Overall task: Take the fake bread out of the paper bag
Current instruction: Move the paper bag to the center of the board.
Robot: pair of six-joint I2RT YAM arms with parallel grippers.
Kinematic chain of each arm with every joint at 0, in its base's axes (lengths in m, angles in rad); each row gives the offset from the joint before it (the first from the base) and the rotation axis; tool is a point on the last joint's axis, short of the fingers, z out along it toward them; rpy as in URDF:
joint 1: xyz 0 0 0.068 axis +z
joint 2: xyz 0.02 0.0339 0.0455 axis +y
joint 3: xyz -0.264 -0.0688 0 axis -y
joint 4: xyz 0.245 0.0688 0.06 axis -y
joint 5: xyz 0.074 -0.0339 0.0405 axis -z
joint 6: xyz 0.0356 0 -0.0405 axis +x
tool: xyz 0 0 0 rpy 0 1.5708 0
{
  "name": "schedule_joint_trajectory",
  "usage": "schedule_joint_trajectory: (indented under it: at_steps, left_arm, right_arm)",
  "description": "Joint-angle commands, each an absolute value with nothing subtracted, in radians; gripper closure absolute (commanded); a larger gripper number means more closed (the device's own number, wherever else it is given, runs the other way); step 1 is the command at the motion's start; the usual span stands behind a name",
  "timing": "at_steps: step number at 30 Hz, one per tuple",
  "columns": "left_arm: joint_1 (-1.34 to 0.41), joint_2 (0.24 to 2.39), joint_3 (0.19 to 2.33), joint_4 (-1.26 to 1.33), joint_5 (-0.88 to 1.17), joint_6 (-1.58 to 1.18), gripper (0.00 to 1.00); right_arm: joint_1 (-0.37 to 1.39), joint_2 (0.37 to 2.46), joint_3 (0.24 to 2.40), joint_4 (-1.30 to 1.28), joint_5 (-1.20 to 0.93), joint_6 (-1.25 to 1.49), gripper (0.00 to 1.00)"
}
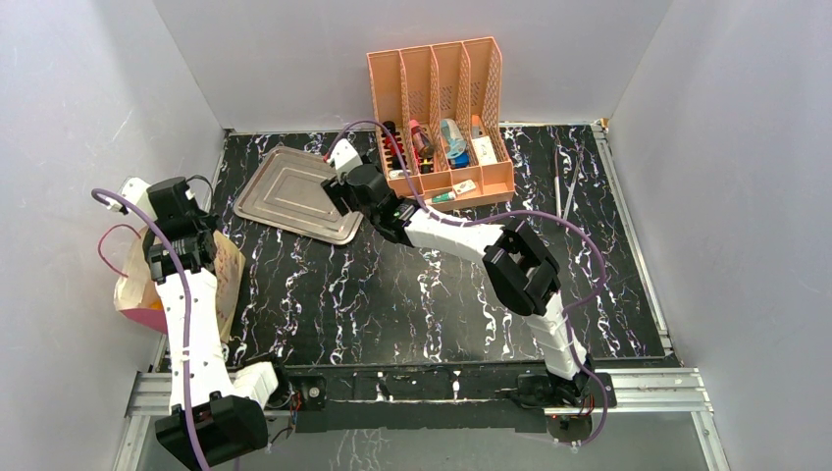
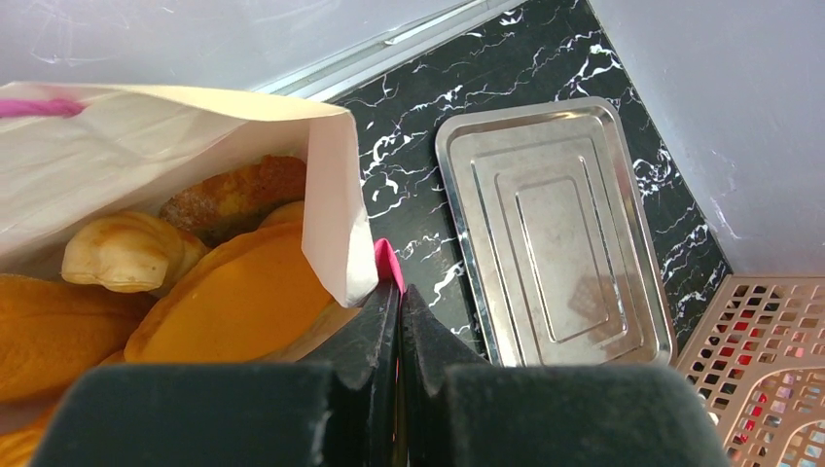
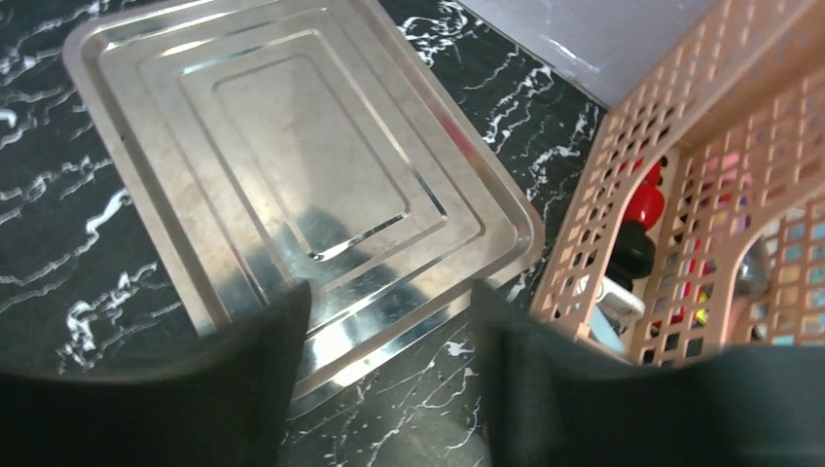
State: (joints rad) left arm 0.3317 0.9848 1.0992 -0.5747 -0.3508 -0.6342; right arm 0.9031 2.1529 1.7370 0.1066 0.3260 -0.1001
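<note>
Black marble-pattern table [image 1: 412,304], plain grey walls [image 1: 294,59] on three sides; both arms were bolted at the near edge.

paper bag [image 1: 229,280] stood at the table's far-left edge, right against the left wall, mouth facing up towards the left wrist camera; a pink cord handle [image 1: 106,250] looped out on the wall side.

left gripper [image 2: 399,292] was clamped tight on the bag's rim; the jaws were pressed together with a sliver of the pink side panel [image 2: 386,258] pinched between them; the cream paper of the rim folded over just beside the fingertips.

fake bread [image 2: 233,302] was all inside the bag; several pieces were visible through the mouth: smooth orange-tan loaves in front, a pale shell-shaped piece [image 2: 122,253] on top of them, and a dark-crusted piece [image 2: 233,195] further back against the bag wall.

metal tray [image 1: 294,191] lay flat at the back left of the table, between the bag and the peach slotted organizer [image 1: 442,88]; it was apart from the bag and close to the organizer.

right gripper [image 3: 387,297] hung over the tray's corner nearest the organizer; the jaws were spread wide with nothing between them; the fingertips were well clear of the tray.

organizer stood against the back wall with bottles and small packs in its compartments; pair of thin rods [image 1: 557,182] lay on the table to its right.
</note>
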Motion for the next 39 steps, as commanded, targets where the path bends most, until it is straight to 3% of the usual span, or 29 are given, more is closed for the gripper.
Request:
schedule_joint_trajectory:
  at_steps: [1,2,5,6,8,9,11,12,13,14,16,17,18,19,20,22,24,27,39]
  left_arm:
    - [0.328,0.956,1.093,-0.538,-0.335,-0.646,1.0]
    - [0.329,0.954,1.091,-0.537,-0.334,-0.646,1.0]
    - [0.329,0.954,1.087,-0.533,-0.333,-0.648,1.0]
    - [0.328,0.956,1.086,-0.532,-0.332,-0.649,1.0]
    - [0.328,0.957,1.084,-0.53,-0.328,-0.651,1.0]
    - [0.328,0.959,1.085,-0.529,-0.327,-0.653,1.0]
    - [0.328,0.96,1.087,-0.529,-0.328,-0.651,1.0]
    - [0.328,0.961,1.088,-0.529,-0.328,-0.65,1.0]
    - [0.328,0.96,1.09,-0.529,-0.33,-0.649,1.0]
    - [0.329,0.962,1.091,-0.53,-0.33,-0.648,1.0]
    - [0.328,0.965,1.093,-0.528,-0.331,-0.646,1.0]
    - [0.328,0.966,1.095,-0.527,-0.331,-0.645,1.0]
    - [0.328,0.97,1.097,-0.527,-0.33,-0.645,1.0]
    - [0.329,0.972,1.099,-0.525,-0.33,-0.645,1.0]
    - [0.328,0.978,1.102,-0.523,-0.33,-0.645,1.0]
    - [0.328,0.987,1.109,-0.516,-0.325,-0.647,1.0]
    - [0.328,0.997,1.118,-0.507,-0.316,-0.648,1.0]
    - [0.328,1.015,1.136,-0.484,-0.283,-0.645,1.0]
    - [0.328,1.122,1.201,-0.436,-0.164,-0.618,1.0]
  right_arm:
    - [0.91,2.091,1.734,0.128,0.233,-0.117,0.9]
    - [0.91,2.089,1.728,0.134,0.244,-0.112,1.0]
    - [0.91,2.088,1.715,0.148,0.246,-0.113,1.0]
    - [0.91,2.093,1.725,0.136,0.242,-0.113,0.86]
    - [0.91,2.106,1.743,0.117,0.228,-0.113,0.45]
    - [0.91,2.111,1.749,0.113,0.217,-0.112,0.31]
    - [0.91,2.124,1.762,0.1,0.168,-0.112,0.11]
    - [0.909,2.134,1.781,0.09,0.14,-0.115,0.07]
    - [0.91,2.15,1.801,0.075,0.12,-0.116,0.06]
    - [0.91,2.166,1.821,0.062,0.105,-0.121,0.18]
    - [0.91,2.191,1.846,0.059,0.099,-0.123,0.72]
    - [0.91,2.201,1.852,0.062,0.1,-0.127,0.94]
    - [0.91,2.211,1.858,0.065,0.092,-0.133,1.0]
    - [0.91,2.22,1.867,0.064,0.072,-0.141,0.99]
    - [0.91,2.231,1.874,0.061,0.034,-0.149,0.74]
    - [0.91,2.258,1.899,0.043,-0.039,-0.161,0.36]
    - [0.91,2.311,1.959,-0.01,-0.117,-0.166,0.2]
    - [0.911,2.368,2.021,-0.076,-0.209,-0.166,0.2]
    - [0.93,2.473,2.039,-0.103,-0.229,-0.166,0.2]
